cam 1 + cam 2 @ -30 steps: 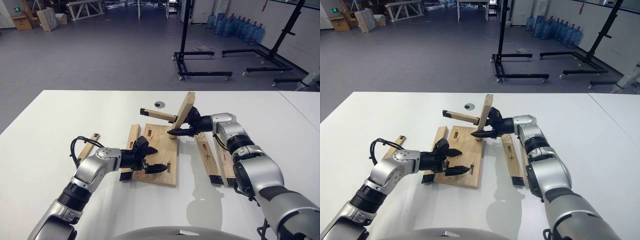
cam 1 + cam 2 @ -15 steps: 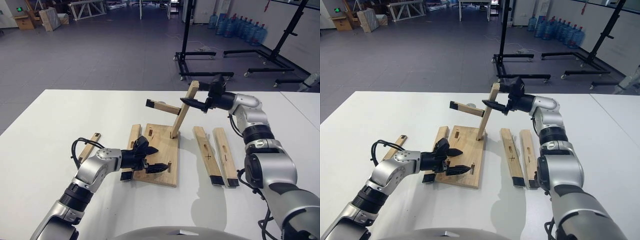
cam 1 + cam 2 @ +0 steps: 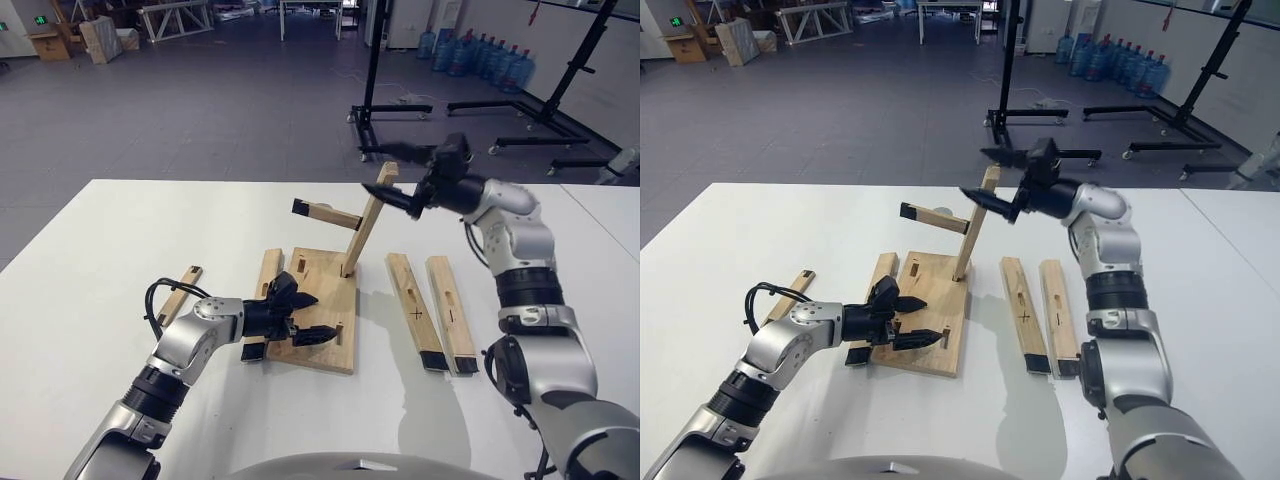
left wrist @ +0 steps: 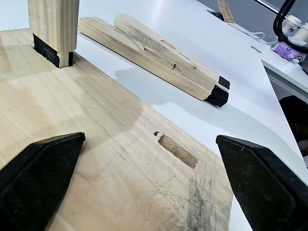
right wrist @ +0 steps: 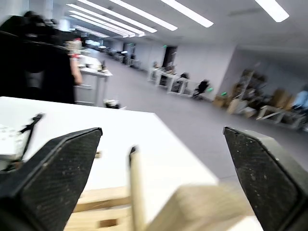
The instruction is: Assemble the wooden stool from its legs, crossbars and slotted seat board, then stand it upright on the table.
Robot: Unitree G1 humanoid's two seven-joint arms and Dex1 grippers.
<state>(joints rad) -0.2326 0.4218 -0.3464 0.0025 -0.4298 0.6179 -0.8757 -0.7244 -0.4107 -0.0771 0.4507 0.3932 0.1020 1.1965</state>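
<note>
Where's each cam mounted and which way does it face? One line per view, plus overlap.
Left eye view: head, facing forward-down at the table; both arms, left gripper over the seat board, right gripper at the upright leg top.
Right eye view: head, stereo partner, same scene.
Left wrist view: left wrist, low over seat board toward the leg's foot; own fingers.
Right wrist view: right wrist, past the leg's top into the room; own fingers.
Shared: all four show the leg.

A leg [image 3: 366, 224] stands tilted in the flat seat board [image 3: 328, 300].
</note>
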